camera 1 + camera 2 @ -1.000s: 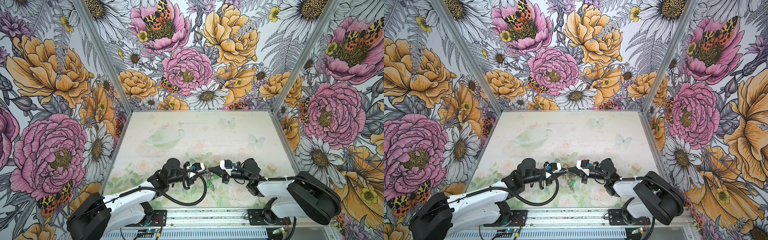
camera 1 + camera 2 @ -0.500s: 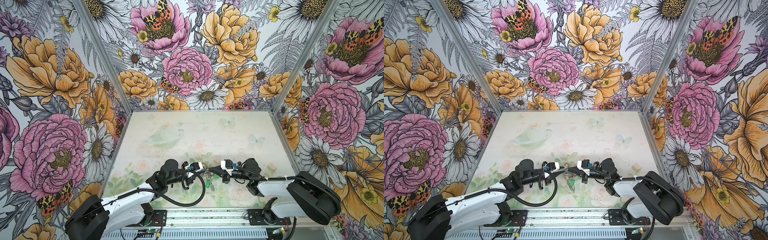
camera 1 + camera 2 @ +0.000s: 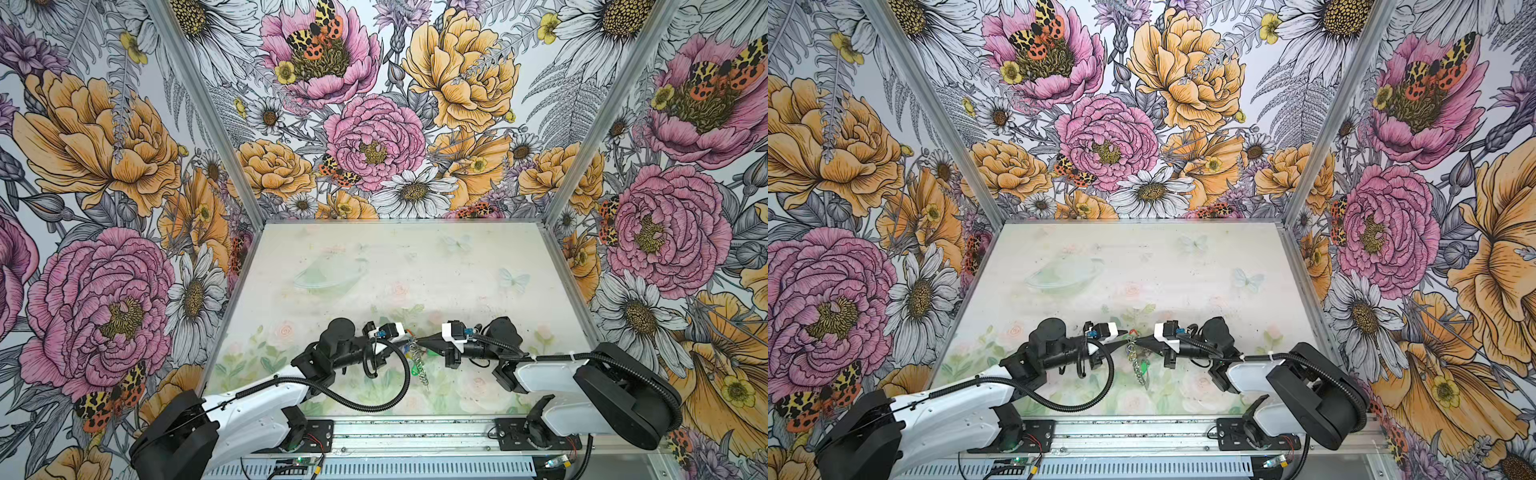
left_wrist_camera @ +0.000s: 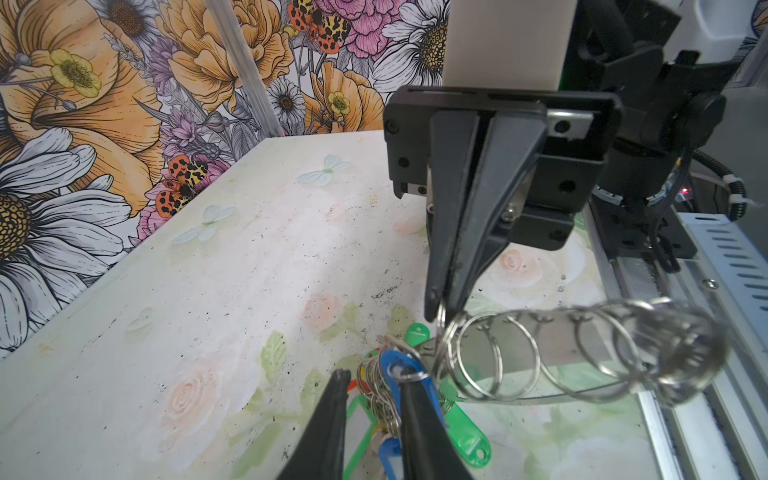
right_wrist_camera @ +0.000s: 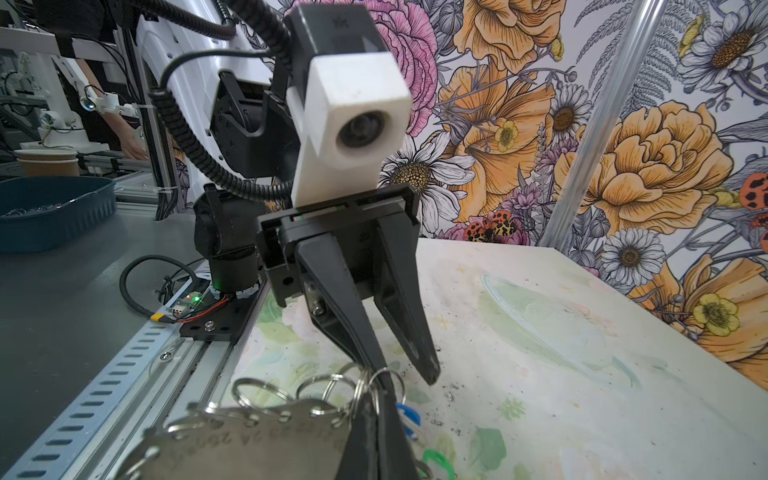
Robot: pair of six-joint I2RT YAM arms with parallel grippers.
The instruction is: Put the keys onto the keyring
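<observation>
The keyring [image 4: 582, 345], a flat grey band fringed with silver rings, hangs above the table near its front edge. My right gripper [image 4: 440, 305] is shut on its rim at one ring. In both top views the keyring [image 3: 422, 370] [image 3: 1140, 365] shows edge-on below the two meeting grippers. My left gripper [image 4: 372, 376] faces the right one tip to tip, jaws a little apart. A bunch of small rings sits in the gap, and a blue key [image 4: 390, 359] lies against one finger. More keys hang beneath, among them a green one [image 4: 465, 432]. In the right wrist view the shut right gripper [image 5: 374, 395] pinches the keyring [image 5: 249, 440], with the left gripper [image 5: 405, 374] just beyond.
Flowered walls close the table on three sides. A metal rail [image 3: 415, 432] with the arm bases runs along the front edge. In the right wrist view a blue bin [image 5: 54, 208] and a paper cup [image 5: 45, 160] stand off the table behind the left arm.
Almost nothing differs. Both grippers stay tip to tip over the hanging keyring, and the left arm has shifted only slightly.
</observation>
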